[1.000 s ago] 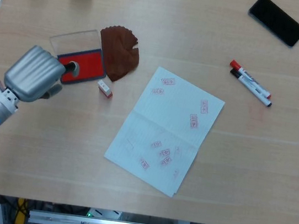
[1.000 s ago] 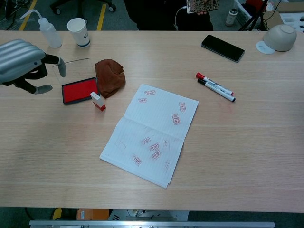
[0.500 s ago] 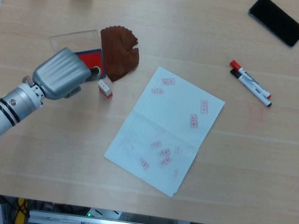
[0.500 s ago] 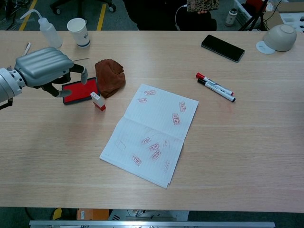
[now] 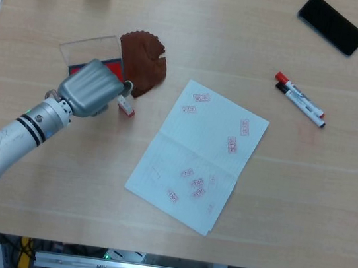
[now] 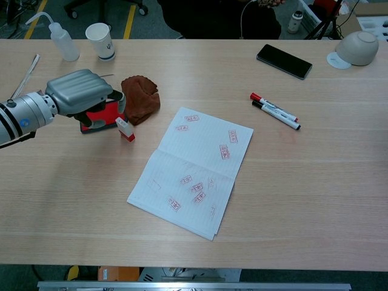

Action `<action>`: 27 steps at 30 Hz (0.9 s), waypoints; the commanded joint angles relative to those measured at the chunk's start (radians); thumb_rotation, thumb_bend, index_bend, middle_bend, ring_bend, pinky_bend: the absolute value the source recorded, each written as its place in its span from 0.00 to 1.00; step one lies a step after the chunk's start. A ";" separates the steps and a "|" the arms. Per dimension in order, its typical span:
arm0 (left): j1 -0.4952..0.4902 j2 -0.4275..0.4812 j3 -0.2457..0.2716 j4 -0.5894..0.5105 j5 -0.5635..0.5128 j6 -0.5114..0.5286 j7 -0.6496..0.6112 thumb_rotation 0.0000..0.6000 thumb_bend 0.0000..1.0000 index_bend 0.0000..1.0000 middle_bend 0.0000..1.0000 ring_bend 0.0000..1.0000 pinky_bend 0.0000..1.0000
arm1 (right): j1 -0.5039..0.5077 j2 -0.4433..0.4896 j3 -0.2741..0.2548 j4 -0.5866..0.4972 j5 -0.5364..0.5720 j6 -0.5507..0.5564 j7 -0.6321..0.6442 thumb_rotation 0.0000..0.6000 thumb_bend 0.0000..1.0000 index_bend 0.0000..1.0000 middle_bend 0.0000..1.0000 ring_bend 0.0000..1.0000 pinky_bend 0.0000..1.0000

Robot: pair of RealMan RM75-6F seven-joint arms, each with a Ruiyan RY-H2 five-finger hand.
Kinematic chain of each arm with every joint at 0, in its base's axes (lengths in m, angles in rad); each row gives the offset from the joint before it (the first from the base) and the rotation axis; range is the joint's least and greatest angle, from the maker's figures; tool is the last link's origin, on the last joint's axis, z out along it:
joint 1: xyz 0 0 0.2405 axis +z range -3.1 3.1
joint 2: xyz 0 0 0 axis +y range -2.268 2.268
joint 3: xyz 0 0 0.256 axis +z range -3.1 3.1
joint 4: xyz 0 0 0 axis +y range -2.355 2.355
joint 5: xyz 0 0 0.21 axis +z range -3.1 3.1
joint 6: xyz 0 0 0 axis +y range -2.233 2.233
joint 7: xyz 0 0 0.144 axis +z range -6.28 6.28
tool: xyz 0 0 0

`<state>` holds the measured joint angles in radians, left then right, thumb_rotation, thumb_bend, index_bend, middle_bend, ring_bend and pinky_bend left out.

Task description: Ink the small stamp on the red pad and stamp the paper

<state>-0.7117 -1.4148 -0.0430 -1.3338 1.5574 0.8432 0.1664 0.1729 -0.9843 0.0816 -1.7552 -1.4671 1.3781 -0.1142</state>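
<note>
Over the left side of the table (image 6: 315,182) my left hand (image 5: 92,88) covers the red pad (image 6: 106,114); whether it grips anything, can't tell. Paper (image 5: 197,155) lies centre, stamped already. Small stamp (image 6: 125,129) stands just right of my fingers (image 5: 127,87).

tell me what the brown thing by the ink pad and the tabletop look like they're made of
Brown cloth: soft fabric, probably a matte rag, judging by its crumpled folds and ragged edge. Table: pale wood or wood-look laminate with a smooth, low-sheen finish; fine straight grain lines show, but which one it is stays open.
</note>
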 commanded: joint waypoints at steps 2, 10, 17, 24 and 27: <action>-0.012 -0.025 -0.003 0.014 -0.036 -0.024 0.038 1.00 0.25 0.41 1.00 1.00 1.00 | 0.000 0.000 0.000 0.003 0.000 0.001 0.003 1.00 0.19 0.25 0.31 0.19 0.24; -0.021 -0.061 -0.003 0.032 -0.096 -0.047 0.100 1.00 0.25 0.41 1.00 1.00 1.00 | -0.002 0.000 -0.001 0.009 0.002 0.000 0.011 1.00 0.19 0.25 0.31 0.19 0.24; -0.022 -0.082 -0.001 0.034 -0.129 -0.040 0.148 1.00 0.25 0.42 1.00 1.00 1.00 | -0.004 0.001 -0.003 0.012 0.002 0.001 0.015 1.00 0.19 0.25 0.31 0.19 0.24; -0.022 -0.105 0.005 0.033 -0.153 -0.030 0.202 1.00 0.25 0.43 1.00 1.00 1.00 | -0.006 0.002 -0.004 0.014 0.002 0.003 0.019 1.00 0.19 0.25 0.31 0.19 0.24; -0.022 -0.115 0.007 0.038 -0.165 -0.028 0.219 1.00 0.25 0.44 1.00 1.00 1.00 | -0.008 0.003 -0.005 0.016 0.002 0.004 0.022 1.00 0.19 0.25 0.31 0.19 0.24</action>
<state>-0.7335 -1.5268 -0.0372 -1.2978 1.3954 0.8141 0.3821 0.1654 -0.9813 0.0770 -1.7394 -1.4655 1.3820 -0.0920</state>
